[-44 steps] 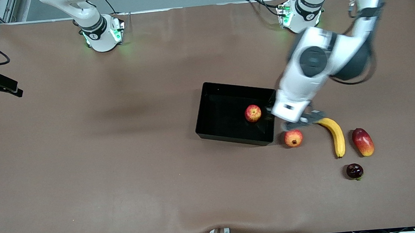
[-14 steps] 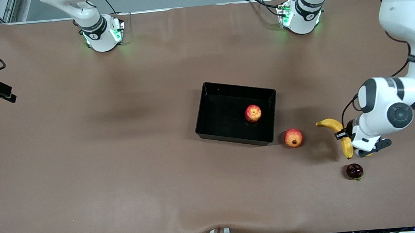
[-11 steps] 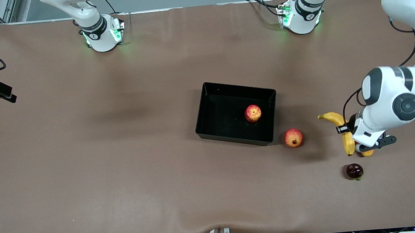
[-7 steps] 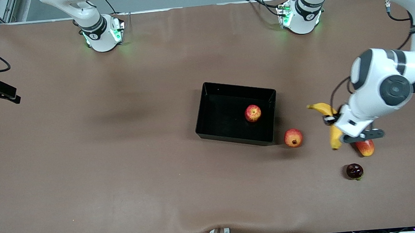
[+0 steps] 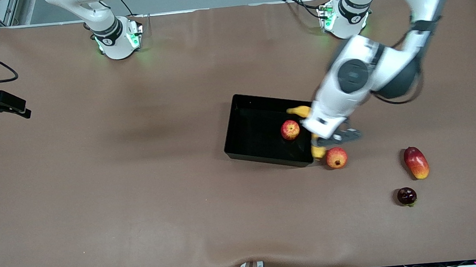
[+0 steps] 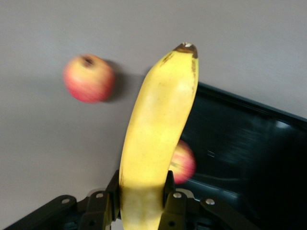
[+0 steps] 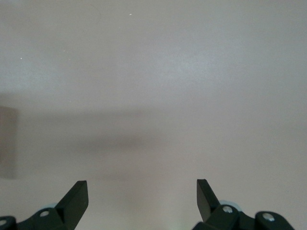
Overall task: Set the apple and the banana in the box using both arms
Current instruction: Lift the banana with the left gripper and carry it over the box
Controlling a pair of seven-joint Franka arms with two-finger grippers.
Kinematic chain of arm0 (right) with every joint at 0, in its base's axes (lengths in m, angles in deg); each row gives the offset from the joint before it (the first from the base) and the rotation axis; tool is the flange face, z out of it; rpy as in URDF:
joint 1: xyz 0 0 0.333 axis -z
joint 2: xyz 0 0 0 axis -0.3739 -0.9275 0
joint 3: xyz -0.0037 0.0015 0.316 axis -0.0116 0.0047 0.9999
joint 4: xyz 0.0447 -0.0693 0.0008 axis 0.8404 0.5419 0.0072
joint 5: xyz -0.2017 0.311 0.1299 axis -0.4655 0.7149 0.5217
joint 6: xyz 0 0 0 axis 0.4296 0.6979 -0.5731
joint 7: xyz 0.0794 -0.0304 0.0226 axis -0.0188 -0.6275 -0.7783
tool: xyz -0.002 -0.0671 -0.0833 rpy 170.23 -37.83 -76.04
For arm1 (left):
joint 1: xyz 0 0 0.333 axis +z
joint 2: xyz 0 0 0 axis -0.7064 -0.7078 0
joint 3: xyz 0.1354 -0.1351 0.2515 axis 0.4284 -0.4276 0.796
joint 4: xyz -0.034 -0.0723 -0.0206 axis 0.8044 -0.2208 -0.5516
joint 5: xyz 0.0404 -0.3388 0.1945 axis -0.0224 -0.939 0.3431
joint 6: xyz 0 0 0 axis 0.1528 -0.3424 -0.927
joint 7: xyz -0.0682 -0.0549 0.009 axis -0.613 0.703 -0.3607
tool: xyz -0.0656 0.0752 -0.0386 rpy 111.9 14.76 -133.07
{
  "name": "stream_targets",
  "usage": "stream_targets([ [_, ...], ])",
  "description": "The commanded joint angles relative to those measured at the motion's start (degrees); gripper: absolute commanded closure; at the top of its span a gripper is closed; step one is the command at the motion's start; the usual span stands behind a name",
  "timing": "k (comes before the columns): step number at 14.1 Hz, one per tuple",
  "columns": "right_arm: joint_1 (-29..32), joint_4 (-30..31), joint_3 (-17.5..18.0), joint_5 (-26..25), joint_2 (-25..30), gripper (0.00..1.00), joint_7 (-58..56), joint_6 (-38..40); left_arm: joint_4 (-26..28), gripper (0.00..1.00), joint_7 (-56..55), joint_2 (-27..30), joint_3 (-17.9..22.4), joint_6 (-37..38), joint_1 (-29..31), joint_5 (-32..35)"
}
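Note:
My left gripper is shut on the yellow banana, gripping it around its middle. It holds it in the air over the wall of the black box that faces the left arm's end of the table. In the left wrist view the banana points away from the left gripper, with the box under it. The red apple lies inside the box, also seen as the apple beside the banana. My right gripper hangs open over bare table at the right arm's end.
A red-orange round fruit sits just outside the box's corner, nearer the front camera. A red-yellow mango and a dark round fruit lie toward the left arm's end. The right arm's black hand shows at the table's edge.
The left arm has lifted the banana from beside the mango and carried it across to the box's wall. The mango is now uncovered. The right hand shifted slightly.

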Motion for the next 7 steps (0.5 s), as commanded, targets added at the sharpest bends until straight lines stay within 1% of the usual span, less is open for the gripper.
stream_targets([
  [1, 0.25, -1.45, -0.12, 0.84, -0.43, 0.00, 0.62, 1.04, -5.53, 1.00, -6.61, -5.81, 0.17, 0.68, -6.34, 1.61],
  [4, 0.25, -1.45, -0.12, 0.84, -0.34, 0.00, 0.62, 1.82, -7.90, 1.00, -11.88, -10.56, 0.43, 0.33, -12.76, 6.87],
  [5, 0.25, -1.45, -0.12, 0.84, -0.34, 0.00, 0.62, 2.26, -8.52, 1.00, -13.90, -12.41, 0.43, 0.33, -13.65, 8.28],
  [7, 0.25, -1.45, -0.12, 0.84, -0.34, 0.00, 0.88, 3.14, -8.70, 1.00, -14.54, -14.96, 0.34, -0.37, -15.06, 11.62],
])
